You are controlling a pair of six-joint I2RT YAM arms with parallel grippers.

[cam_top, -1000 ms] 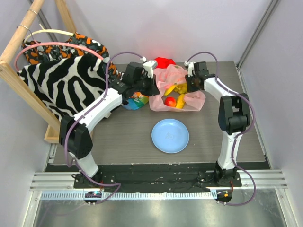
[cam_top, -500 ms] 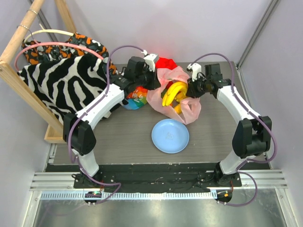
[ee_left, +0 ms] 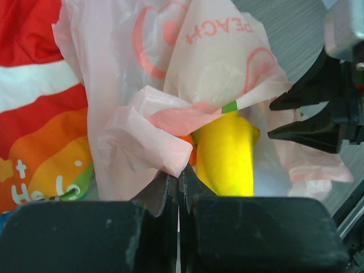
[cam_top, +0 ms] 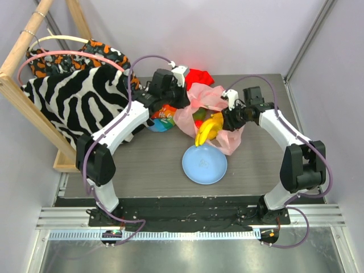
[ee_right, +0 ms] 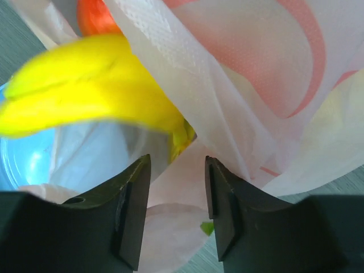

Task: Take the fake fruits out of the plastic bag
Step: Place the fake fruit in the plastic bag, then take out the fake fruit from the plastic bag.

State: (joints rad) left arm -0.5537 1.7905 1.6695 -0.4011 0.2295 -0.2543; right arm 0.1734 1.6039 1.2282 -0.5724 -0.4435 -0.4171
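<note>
My left gripper (ee_left: 179, 170) was pinched shut on a fold of the pink plastic bag (ee_left: 142, 62). My right gripper (ee_right: 177, 165) was partly open and held nothing, I think, though the thin bag lay very close. The banana bunch (cam_top: 207, 132) poked out of the bag's mouth, just over the blue plate (cam_top: 205, 168). I needed to tip the bag slowly, so the bunch landed on the plate.

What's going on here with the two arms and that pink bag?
The left gripper is shut on a fold of the plastic bag, holding it up. The right gripper, jaws apart, is at the bag's mouth, where the banana bunch hangs out above the far edge of the blue plate. An orange-red fruit shows inside.
</note>
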